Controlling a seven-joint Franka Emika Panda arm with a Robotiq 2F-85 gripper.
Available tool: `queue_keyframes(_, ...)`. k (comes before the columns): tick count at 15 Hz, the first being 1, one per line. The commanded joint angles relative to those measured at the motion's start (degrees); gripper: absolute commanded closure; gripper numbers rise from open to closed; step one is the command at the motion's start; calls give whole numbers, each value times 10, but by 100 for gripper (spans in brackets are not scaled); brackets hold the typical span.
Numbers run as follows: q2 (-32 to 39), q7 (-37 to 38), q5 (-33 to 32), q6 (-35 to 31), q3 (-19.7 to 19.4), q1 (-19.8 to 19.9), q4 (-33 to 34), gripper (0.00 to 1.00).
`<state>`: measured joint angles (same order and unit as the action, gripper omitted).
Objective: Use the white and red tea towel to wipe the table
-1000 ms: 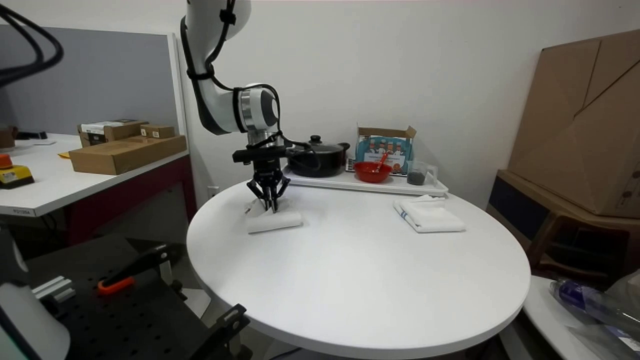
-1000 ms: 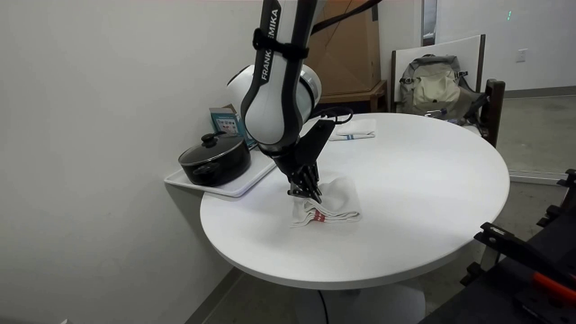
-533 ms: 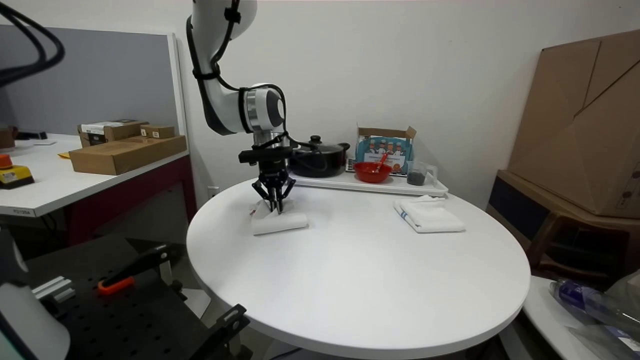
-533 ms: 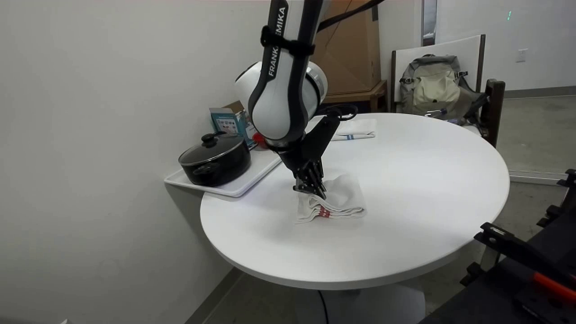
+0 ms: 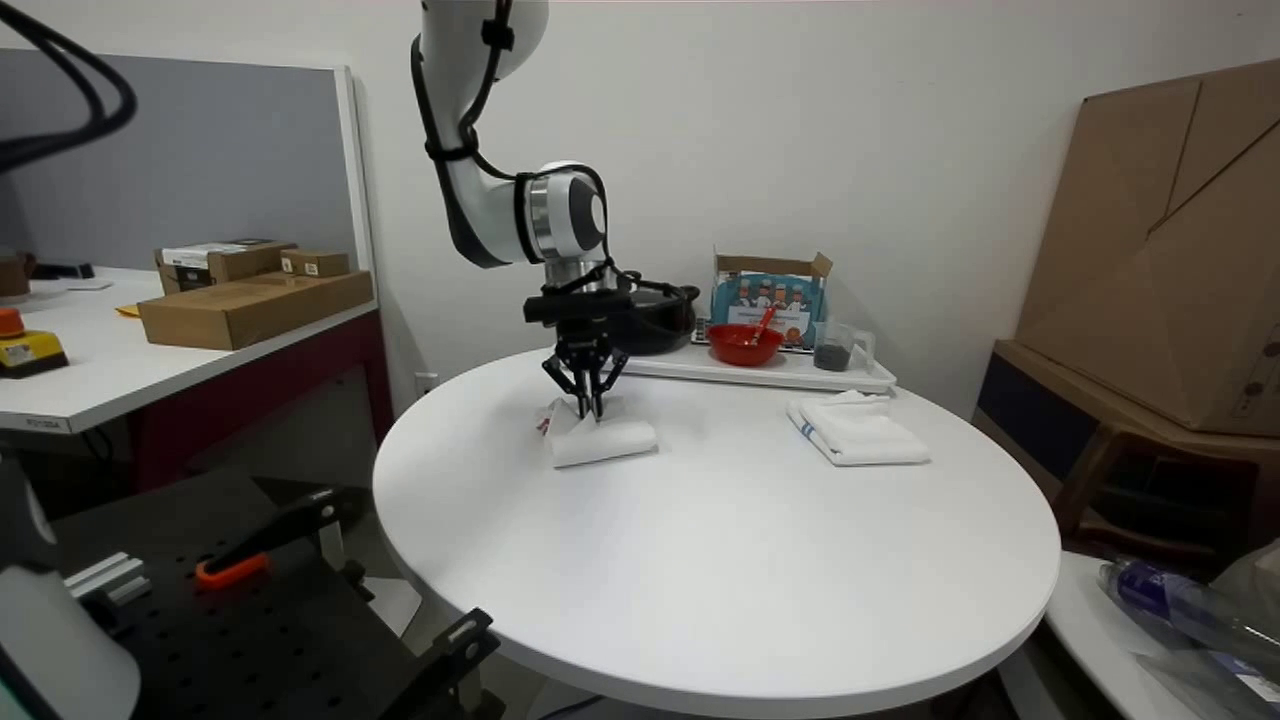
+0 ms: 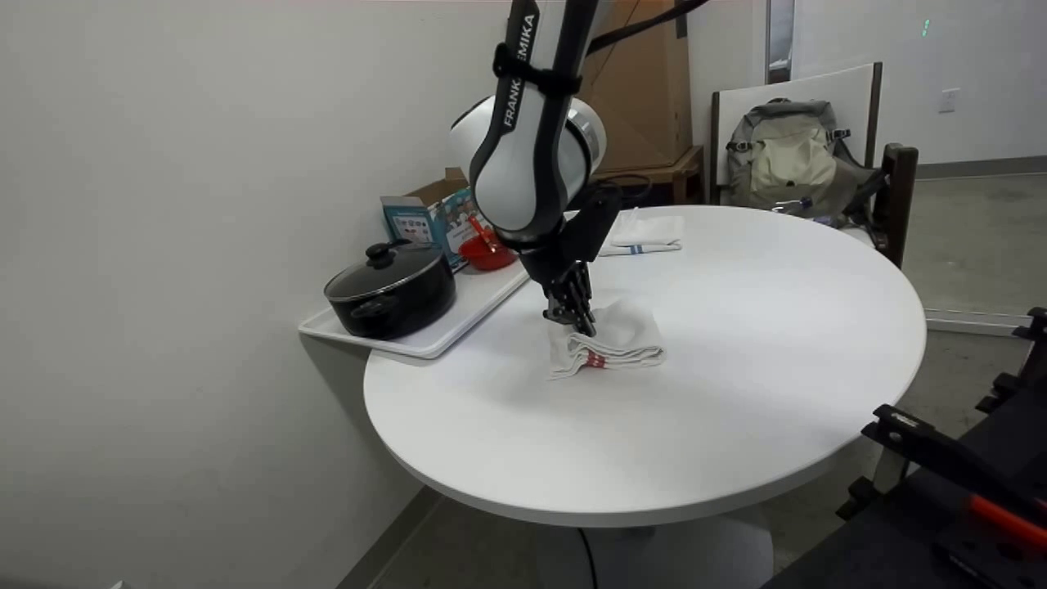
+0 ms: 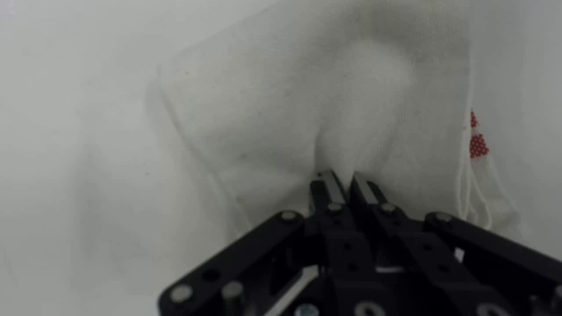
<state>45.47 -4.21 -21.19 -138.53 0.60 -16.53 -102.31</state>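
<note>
A white wall [image 5: 900, 190] is backing my round counter [image 5: 760, 570]; a backpack [image 6: 785, 155] is appearing in an exterior view alone; on the counter, the white and red tea towel [image 6: 630, 329] is lying folded while my tool [image 7: 344, 176] is clenching it.

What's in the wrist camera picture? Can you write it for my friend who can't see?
A black robot gripper, at the bottom of the picture, pinches a fold of a white and red tea towel lying on a white table. Red patches with pale dots peek out at the towel's right edge.
</note>
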Motion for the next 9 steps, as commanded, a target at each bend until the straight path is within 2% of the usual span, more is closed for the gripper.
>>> queue_keyframes(1,37,-55,-11,-3,14,13,70,95)
queue_keyframes(9,142,-131,-5,35,23,8,222,95)
